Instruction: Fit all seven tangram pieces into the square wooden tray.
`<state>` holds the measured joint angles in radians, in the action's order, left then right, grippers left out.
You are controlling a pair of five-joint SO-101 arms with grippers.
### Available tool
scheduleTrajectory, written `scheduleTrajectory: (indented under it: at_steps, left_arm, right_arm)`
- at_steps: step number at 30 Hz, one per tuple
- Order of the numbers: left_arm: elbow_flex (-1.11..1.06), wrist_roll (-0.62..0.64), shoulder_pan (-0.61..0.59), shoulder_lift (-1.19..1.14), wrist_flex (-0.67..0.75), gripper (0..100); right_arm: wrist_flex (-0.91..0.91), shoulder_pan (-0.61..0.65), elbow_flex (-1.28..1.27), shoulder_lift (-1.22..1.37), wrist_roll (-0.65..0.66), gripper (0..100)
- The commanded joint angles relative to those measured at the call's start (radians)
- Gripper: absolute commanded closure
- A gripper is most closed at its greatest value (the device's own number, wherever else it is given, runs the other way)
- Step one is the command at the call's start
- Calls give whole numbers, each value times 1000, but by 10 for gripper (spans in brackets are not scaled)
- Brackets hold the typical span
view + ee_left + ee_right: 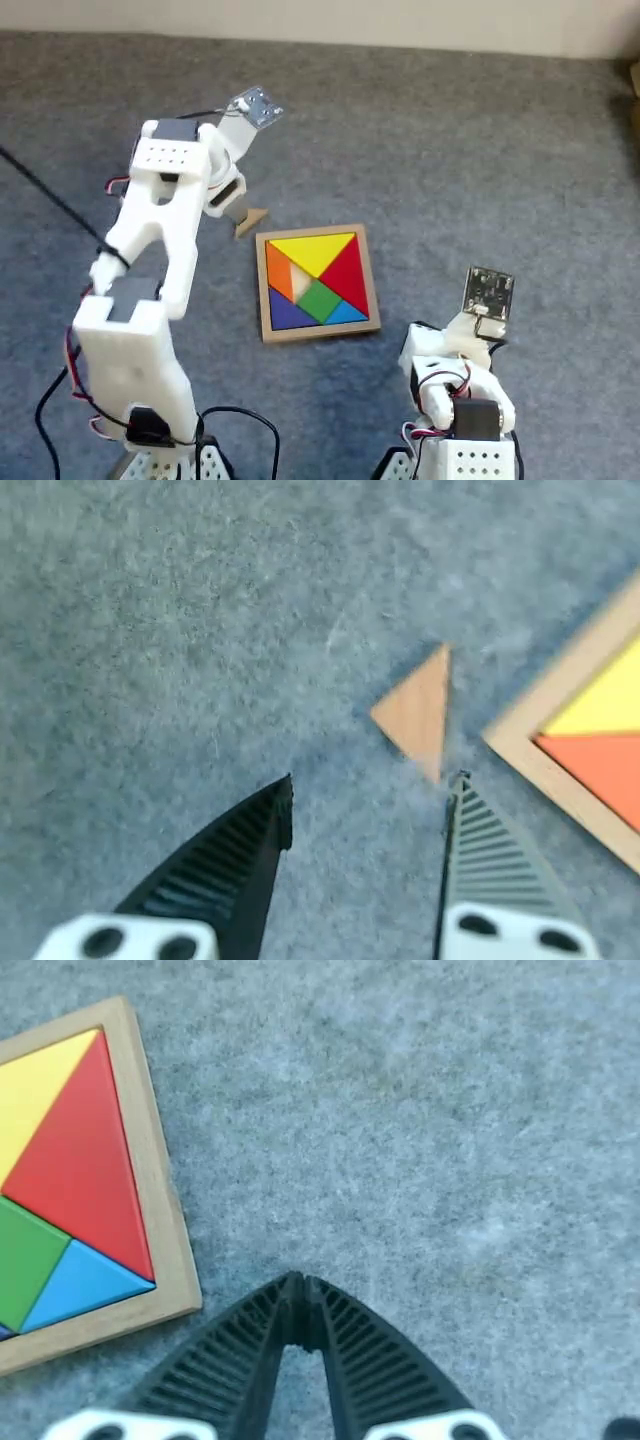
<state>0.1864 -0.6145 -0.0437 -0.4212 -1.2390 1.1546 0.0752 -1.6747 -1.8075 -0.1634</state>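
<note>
As one triangle [418,712] lies outside the tray [530,755], pickup is in hand: left claw [372,780], wide, must straddle it; right claw [303,1282] closed.

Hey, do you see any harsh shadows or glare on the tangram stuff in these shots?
High view: the light is even, with no glare on the tray or its yellow piece. Left wrist view: just a faint soft shadow along the wooden triangle, which lies ahead of the open left gripper. Right wrist view: the red piece looks matte, with no hot spots.
</note>
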Motion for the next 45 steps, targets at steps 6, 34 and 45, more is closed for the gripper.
scheduleTrajectory:
  at_steps: [6, 34, 45]
  left_arm:
    - [349, 23, 25, -242, -129, 755]
    - [693, 23, 81, -524, -322, 932]
    - [941, 20, 113, -524, -522, 979]
  right_arm:
    - [-25, -15, -145, -8, -12, 983]
    - [-25, -15, -145, -8, -12, 983]
    - [-25, -15, -145, -8, -11, 983]
